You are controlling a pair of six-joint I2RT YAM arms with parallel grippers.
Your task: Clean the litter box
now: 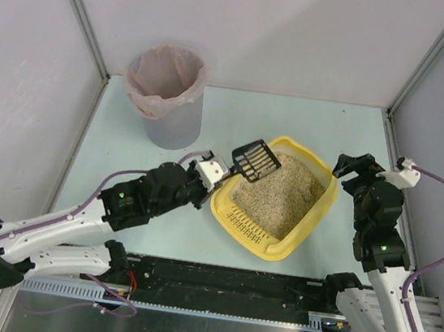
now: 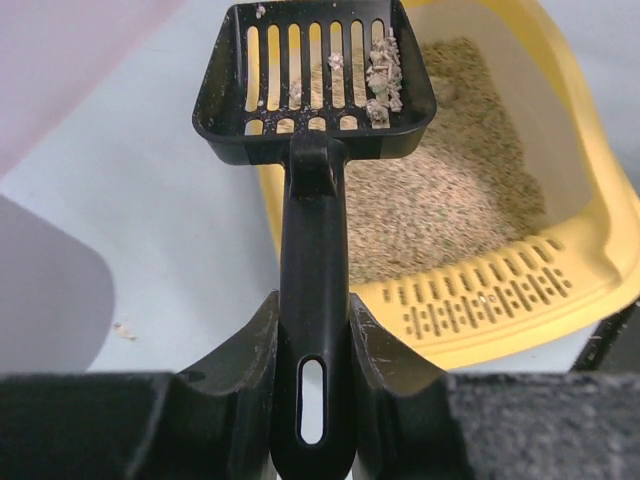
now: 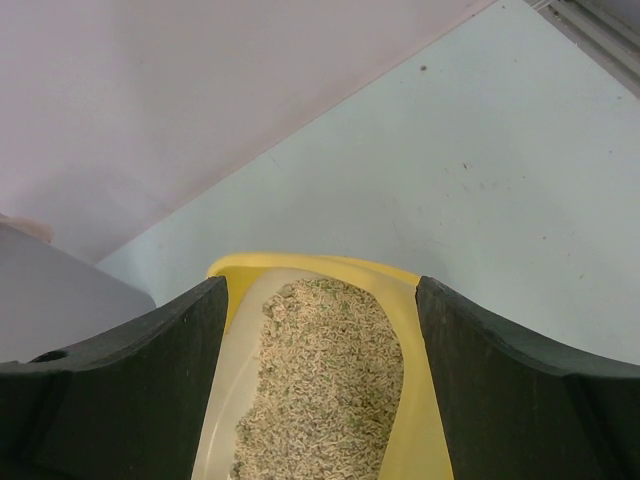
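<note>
Left arm raised, reaching forward-right; left gripper (image 2: 313, 310) clamped on the handle of the black slotted scoop (image 2: 313, 200), head over the rim, few clumps in it. Right gripper (image 1: 351, 168) jaws apart at the litter box (image 1: 313, 219) right corner (contact unclear). Box mid-table: yellow plastic, grainy beige litter. Grey pink-lined bin (image 1: 170, 122) far left.

Black scoop (image 1: 256, 159) over litter box (image 1: 251, 229)
</note>
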